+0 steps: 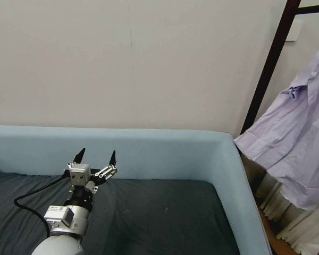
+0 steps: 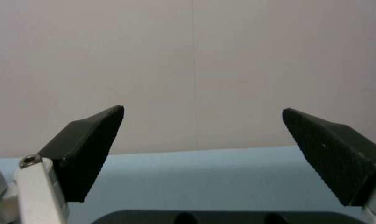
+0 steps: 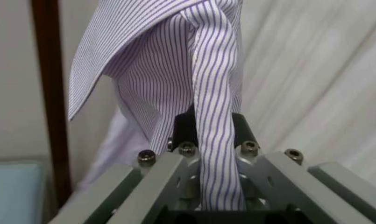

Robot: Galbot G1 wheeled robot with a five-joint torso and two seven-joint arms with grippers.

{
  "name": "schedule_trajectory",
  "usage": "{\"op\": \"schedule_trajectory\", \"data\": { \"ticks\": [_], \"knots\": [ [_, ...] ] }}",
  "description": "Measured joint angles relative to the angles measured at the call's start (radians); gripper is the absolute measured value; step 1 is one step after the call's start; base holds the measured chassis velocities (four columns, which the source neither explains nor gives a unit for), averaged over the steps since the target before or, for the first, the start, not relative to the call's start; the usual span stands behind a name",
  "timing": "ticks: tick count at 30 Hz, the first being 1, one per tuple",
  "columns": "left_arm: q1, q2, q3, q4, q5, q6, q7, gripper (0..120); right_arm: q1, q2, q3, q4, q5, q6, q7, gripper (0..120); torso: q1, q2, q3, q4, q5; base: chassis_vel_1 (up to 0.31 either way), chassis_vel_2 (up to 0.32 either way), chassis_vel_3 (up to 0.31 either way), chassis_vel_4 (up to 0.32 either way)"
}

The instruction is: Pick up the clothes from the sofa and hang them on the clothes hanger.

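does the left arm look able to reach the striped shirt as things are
Probably not from here: the left gripper is open over the sofa, whose end wall stands between it and the shirt, clamped in the right gripper.

Pale blue sofa [image 1: 165, 146] against plain wall [image 1: 122, 64]: padded backrest, right armrest running toward viewer. Dark grey seat cushion [image 1: 165, 218] fills space between them, surface slightly creased. Dark wooden clothes rack [image 1: 268, 66] stands just past sofa's right corner, post slanting upward. Lilac striped shirt [image 1: 295, 143] hangs beside post, hem near armrest corner; whether it rests on rack, cannot tell.
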Motion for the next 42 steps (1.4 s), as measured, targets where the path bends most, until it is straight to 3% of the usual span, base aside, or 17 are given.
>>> {"op": "schedule_trajectory", "data": {
  "ticks": [5, 8, 9, 13, 18, 25, 34, 42],
  "knots": [
    [-0.023, 0.004, 0.009, 0.022, -0.013, 0.000, -0.002, 100, 0.174, 0.086, -0.143, 0.023, 0.164, -0.007, 0.077, 1, 0.000, 0.000, 0.000, 0.0005, -0.0004, 0.000, 0.000, 0.000, 0.000],
    [-0.029, -0.001, 0.012, 0.036, -0.014, -0.001, -0.004, 100, 0.297, 0.179, -0.258, -0.047, 0.181, -0.007, 0.096, 1, 0.000, 0.000, 0.000, 0.0005, -0.0005, 0.000, 0.000, 0.000, 0.000],
    [-0.029, -0.001, 0.012, 0.036, -0.014, -0.001, -0.004, 100, 0.297, 0.179, -0.258, -0.047, 0.181, -0.007, 0.096, 1, 0.000, 0.000, 0.000, 0.0005, -0.0005, 0.000, 0.000, 0.000, 0.000],
    [-0.032, -0.005, 0.013, 0.058, -0.015, -0.010, -0.006, 100, 0.369, 0.302, -0.323, -0.177, 0.174, -0.007, 0.136, 1, 0.000, 0.000, 0.000, 0.0004, -0.0004, 0.000, 0.000, 0.000, 0.000],
    [-0.045, -0.004, 0.013, 0.082, -0.015, -0.021, -0.009, 100, 0.370, 0.362, -0.342, -0.252, 0.157, -0.007, 0.178, 1, 0.000, 0.000, 0.000, 0.0004, -0.0003, 0.000, 0.000, 0.000, 0.000],
    [-0.071, -0.006, 0.035, 0.101, -0.016, -0.021, -0.010, 100, 0.350, 0.381, -0.337, -0.321, 0.150, -0.007, 0.189, 1, 0.000, 0.000, 0.000, 0.0006, -0.0001, 0.000, 0.000, 0.000, 0.000],
    [-0.113, -0.011, 0.068, 0.131, -0.015, -0.014, -0.011, 100, 0.312, 0.396, -0.294, -0.405, 0.121, -0.005, 0.149, 1, 0.000, 0.000, 0.000, 0.0003, 0.0002, 0.000, 0.000, 0.000, 0.000],
    [-0.134, -0.009, 0.075, 0.156, -0.019, -0.013, -0.015, 100, 0.311, 0.456, -0.267, -0.499, 0.047, 0.028, 0.090, 1, 0.000, 0.000, 0.000, 0.0005, 0.0000, 0.000, 0.000, 0.000, 0.000]
  ]
}}
